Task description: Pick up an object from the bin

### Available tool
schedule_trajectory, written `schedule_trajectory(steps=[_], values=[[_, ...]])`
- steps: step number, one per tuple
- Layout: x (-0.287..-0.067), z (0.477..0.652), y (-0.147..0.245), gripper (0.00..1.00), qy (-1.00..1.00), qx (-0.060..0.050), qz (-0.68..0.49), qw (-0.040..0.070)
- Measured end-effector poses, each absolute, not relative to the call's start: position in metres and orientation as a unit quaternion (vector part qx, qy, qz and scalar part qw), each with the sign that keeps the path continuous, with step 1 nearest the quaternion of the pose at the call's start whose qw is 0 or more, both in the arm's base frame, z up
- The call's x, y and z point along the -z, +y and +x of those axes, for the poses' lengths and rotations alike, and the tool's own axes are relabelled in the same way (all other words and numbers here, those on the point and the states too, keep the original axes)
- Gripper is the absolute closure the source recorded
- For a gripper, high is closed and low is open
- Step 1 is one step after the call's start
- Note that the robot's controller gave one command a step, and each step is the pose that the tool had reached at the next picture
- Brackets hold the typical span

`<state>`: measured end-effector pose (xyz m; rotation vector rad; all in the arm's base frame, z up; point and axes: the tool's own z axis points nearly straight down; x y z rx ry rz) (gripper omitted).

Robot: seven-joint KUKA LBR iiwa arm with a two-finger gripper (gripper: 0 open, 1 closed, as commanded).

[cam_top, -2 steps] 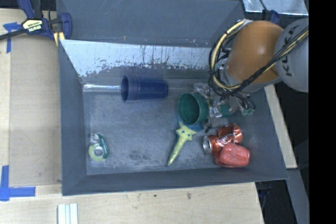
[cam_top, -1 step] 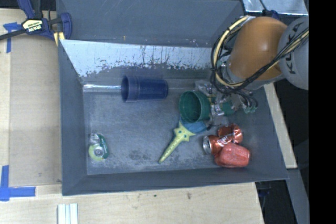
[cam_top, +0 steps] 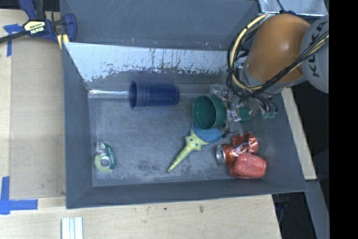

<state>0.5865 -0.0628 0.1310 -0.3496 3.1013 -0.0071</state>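
Bin: I am viewing a grey metal bin (cam_top: 75, 120) from above, with loose items spread over its floor.
Front-left corner: a small pale-green and white ring-shaped item (cam_top: 104, 157) lies here, well apart from everything else. I cannot identify it further.
Back wall, left of centre: a dark blue cup (cam_top: 154, 94) lies on its side close along the foot of the back wall, its open end towards the left.
Front, right of centre: a yellow-green handled tool (cam_top: 186, 151) lies slanted, with the handle tip towards the front edge and its blue head (cam_top: 207, 134) towards the back. The blue head sits just below the green cup. I cannot tell whether the two touch.
Task item: a green cup (cam_top: 205, 112) lies on its side right of the bin's centre, its opening facing left. It is the item nearest the jaws.
Front-right corner: crushed red cans (cam_top: 246, 164), two as far as I can make out, lie pressed together. The silver end of one faces left.
Jaws: they are low in the bin by the right wall, directly against the right side of the green cup. I cannot tell whether they stand wide or narrow, or whether they have the cup.
Arm: the orange cover (cam_top: 279, 47) and looped cables (cam_top: 238, 56) on the wrist sit above the bin's back-right corner.
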Motion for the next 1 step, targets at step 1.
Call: schedule_trajectory(steps=[1], values=[[-0.1465,0.5868,-0.0629,1.0,0.994,0.002,-0.112,0.011]])
